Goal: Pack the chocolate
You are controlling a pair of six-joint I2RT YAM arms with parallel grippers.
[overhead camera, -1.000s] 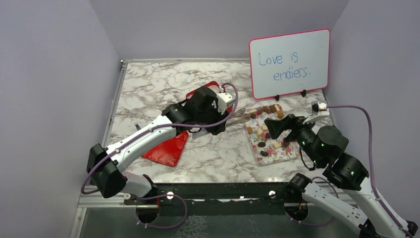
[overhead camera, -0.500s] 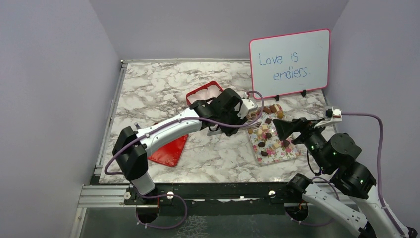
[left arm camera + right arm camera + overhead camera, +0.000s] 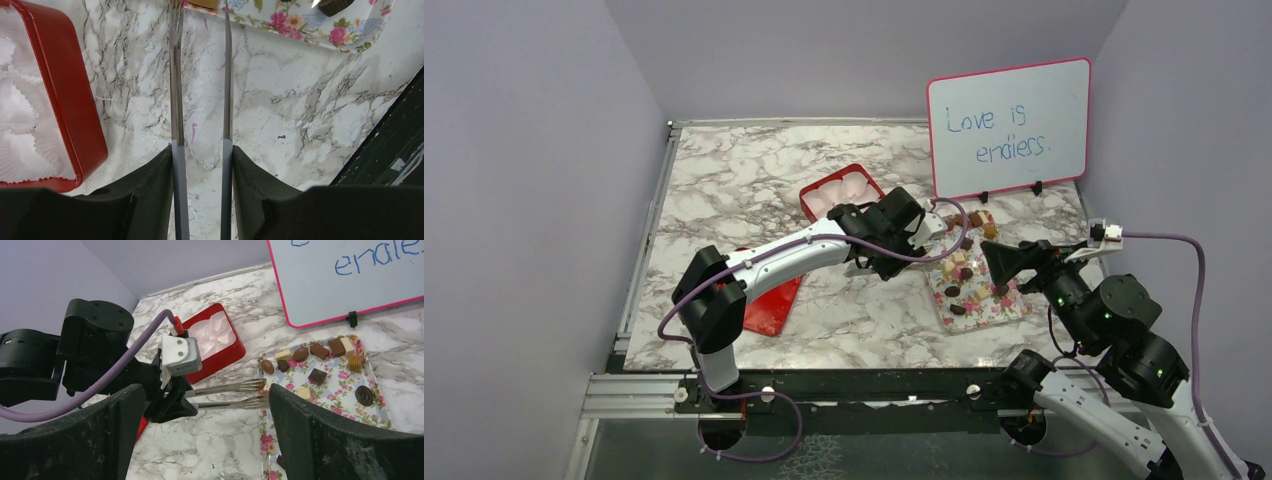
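The chocolate (image 3: 965,258) lies as several small dark, light brown and cream pieces on a floral tray (image 3: 989,308), also seen in the right wrist view, chocolate (image 3: 320,350) on tray (image 3: 340,392). My left gripper (image 3: 911,243) is shut on metal tongs (image 3: 175,75) with fork-shaped tips. The tongs (image 3: 235,394) stand apart, their tips at the tray's left edge with a light brown piece between them. My right gripper (image 3: 1004,262) hovers open over the tray's near right part, holding nothing.
A red box (image 3: 820,190) lined with white paper cups stands left of the tray, box rim (image 3: 75,100). Its red lid (image 3: 769,305) lies flat under the left arm. A whiteboard (image 3: 1009,125) stands behind the tray at the back right.
My left arm has moved a little to the right, lowering the tongs at the tray's left edge. The right gripper has drawn back a little to the right.
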